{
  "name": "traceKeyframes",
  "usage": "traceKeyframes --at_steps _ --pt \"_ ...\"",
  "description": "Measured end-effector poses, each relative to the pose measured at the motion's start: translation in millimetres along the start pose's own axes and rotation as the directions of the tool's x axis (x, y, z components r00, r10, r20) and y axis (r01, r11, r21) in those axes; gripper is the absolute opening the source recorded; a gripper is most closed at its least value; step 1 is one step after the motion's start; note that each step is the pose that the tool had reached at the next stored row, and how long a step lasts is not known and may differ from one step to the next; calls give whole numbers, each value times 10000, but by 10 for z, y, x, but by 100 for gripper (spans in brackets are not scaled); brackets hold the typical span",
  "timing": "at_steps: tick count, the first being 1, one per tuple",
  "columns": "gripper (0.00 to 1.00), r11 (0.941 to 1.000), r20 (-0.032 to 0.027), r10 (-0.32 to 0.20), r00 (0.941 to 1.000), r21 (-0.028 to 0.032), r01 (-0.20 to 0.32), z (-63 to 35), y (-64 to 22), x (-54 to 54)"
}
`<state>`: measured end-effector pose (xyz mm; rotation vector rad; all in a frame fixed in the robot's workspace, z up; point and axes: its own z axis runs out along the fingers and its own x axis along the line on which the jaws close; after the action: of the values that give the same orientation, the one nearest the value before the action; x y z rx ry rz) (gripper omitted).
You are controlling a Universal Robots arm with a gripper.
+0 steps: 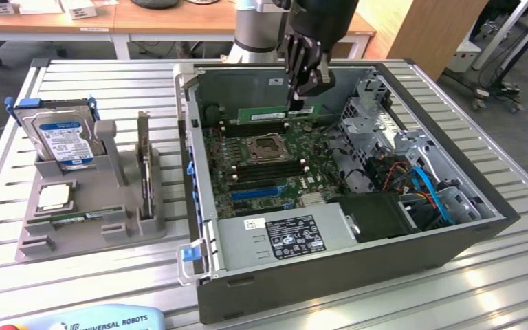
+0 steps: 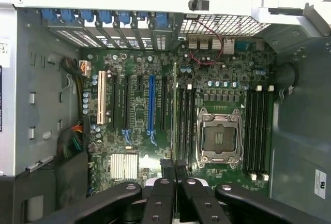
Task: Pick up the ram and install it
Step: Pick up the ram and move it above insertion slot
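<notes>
The ram (image 1: 269, 113) is a long green stick with a white label, held level inside the open computer case (image 1: 211, 206). My gripper (image 1: 296, 103) is shut around its middle near the case's far wall. In the wrist view the ram (image 2: 175, 110) appears edge-on as a thin line running out from my gripper (image 2: 175, 168). It hangs over the motherboard (image 2: 134, 125), beside the black memory slots (image 2: 186, 125) next to the CPU socket (image 2: 220, 138). Whether it touches a slot is unclear.
More memory slots (image 2: 258, 131) lie on the socket's other side. A long blue slot (image 2: 151, 105) is near. A power supply (image 1: 282, 237) and drive cage (image 1: 374, 117) crowd the case. At the exterior view's left, a grey fixture (image 1: 90, 206) holds a hard drive (image 1: 62, 137).
</notes>
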<state>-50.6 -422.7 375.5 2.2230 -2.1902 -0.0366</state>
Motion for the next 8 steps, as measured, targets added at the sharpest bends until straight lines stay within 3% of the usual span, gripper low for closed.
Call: traceKeyframes --at_steps 8 --pt "11 10000 -1 -1 10000 0 1 25 -1 0"
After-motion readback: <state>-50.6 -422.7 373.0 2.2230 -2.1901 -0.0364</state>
